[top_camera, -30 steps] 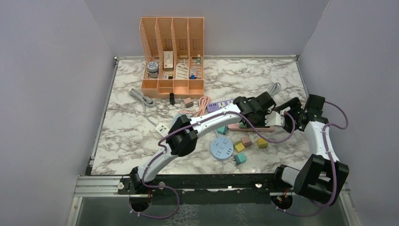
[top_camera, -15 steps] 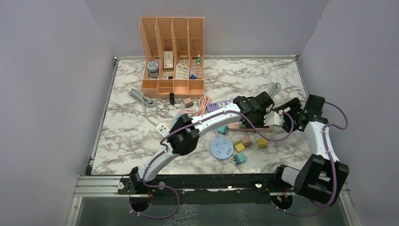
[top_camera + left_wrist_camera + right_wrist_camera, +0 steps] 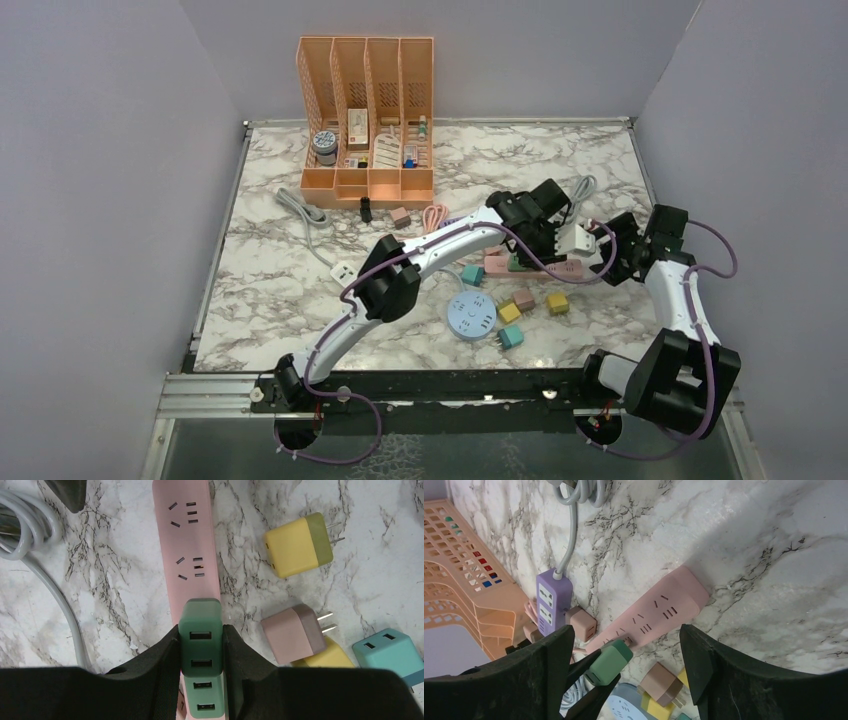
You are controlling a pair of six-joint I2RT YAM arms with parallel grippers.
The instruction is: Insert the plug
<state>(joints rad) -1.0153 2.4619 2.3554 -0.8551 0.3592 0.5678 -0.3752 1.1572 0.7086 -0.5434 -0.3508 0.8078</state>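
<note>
Black pads (image 3: 167, 650) of the left gripper (image 3: 200, 630) are clamping a two-tone green USB charger plug (image 3: 200, 640) by its flat sides. That is leaving its port face showing and its prong end turned down toward the work. Directly beneath the gripper, a long pink power strip (image 3: 187, 545) is lying flat on the marble worktop (image 3: 125, 580), running straight ahead of the fingertips, so the plug is sitting over the strip's near end. Two free socket groups are showing just ahead of it. Whether the prongs are already entering a socket is hidden by the plug body. From the right wrist view the plug is looking slightly tilted, so seating probably is not done.

To the right of the gripper, loose spares are resting apart from the strip:
- a dusty pink cube plug (image 3: 292, 635)
- a yellow and olive cube plug (image 3: 298, 545)
- a teal adapter (image 3: 390, 652)

A coiled grey cable (image 3: 30, 535) is lying to the gripper's left.

Beyond the strip's far end, the right gripper (image 3: 625, 632) is hanging with jaws spread wide and nothing between them. It is likely waiting there to steady the strip. Farther from both grippers are a purple power strip (image 3: 554, 602) and an orange mesh file organiser (image 3: 469, 590).
</note>
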